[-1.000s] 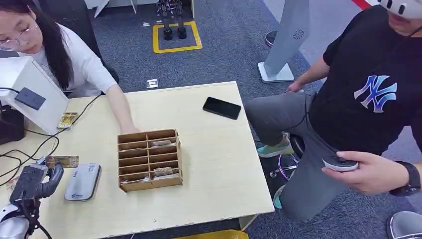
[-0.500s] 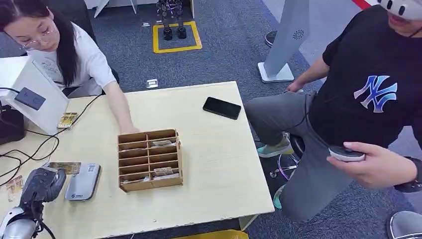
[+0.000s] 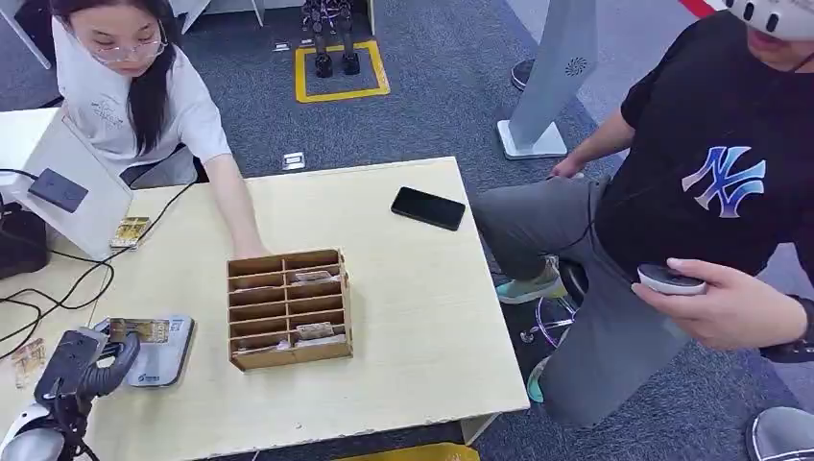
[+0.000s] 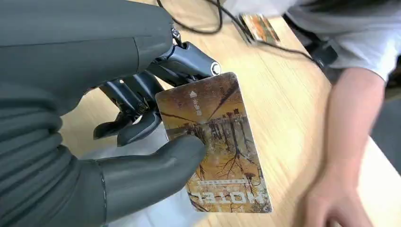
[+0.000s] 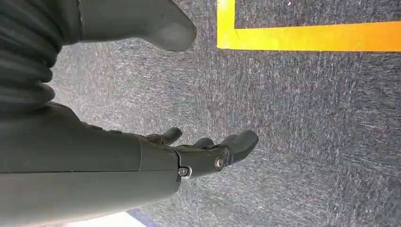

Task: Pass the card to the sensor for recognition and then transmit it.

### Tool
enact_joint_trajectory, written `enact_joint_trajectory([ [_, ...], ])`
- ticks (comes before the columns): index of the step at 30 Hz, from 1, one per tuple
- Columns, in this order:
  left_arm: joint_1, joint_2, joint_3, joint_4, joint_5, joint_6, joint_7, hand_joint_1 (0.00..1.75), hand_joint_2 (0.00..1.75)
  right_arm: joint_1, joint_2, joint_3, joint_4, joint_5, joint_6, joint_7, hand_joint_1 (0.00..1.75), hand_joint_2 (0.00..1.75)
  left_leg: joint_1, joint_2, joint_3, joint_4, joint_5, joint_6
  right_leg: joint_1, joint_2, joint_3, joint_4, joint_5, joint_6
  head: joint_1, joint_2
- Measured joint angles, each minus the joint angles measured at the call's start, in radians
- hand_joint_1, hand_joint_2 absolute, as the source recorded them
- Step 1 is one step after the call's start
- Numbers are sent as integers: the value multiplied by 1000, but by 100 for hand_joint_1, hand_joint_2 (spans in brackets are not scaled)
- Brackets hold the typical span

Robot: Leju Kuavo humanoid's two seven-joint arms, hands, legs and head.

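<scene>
Left wrist view — left hand [image 4: 118, 142] pinches the brown printed hotel card [image 4: 215, 142] between thumb and fingers, above the flat grey sensor pad [image 3: 161, 350]; right hand [image 5: 189, 156] hangs, fingers apart.

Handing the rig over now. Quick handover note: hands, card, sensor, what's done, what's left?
Left hand: pinches the hotel card between thumb and fingers, holding it over the grey sensor pad at the table's near left.
Right hand: holds nothing, fingers apart, hanging over the carpet.
Wooden card rack sits mid-table with a person's hand at its far edge.
Done: card picked up and brought to the sensor.
Left: whether it has read cannot be told; then pass the card on, probably to the person behind the table.
</scene>
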Motion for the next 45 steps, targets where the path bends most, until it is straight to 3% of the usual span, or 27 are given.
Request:
enact_joint_trajectory([
  [16, 48, 32, -2, -90, -30, -10, 18, 175, 175, 0, 0, 0, 0, 0, 0, -2, 0, 175, 0, 0, 0, 0, 0, 0, 0, 0, 0, 0, 0, 0, 0, 0],
  [23, 63, 42, -44, -92, -186, 97, 40, 175, 175, 0, 0, 0, 0, 2, 2, 2, 0, 175, 0, 0, 0, 0, 0, 0, 0, 0, 0, 0, 0, 0, 0, 0],
  [45, 48, 7, -111, -53, -344, 240, 79, 175, 175, 0, 0, 0, 0, 15, 2, 5, 0, 175, 0, 0, 1, 0, 0, 0, 0, 0, 1, 0, 0, 0, 0, 0],
])
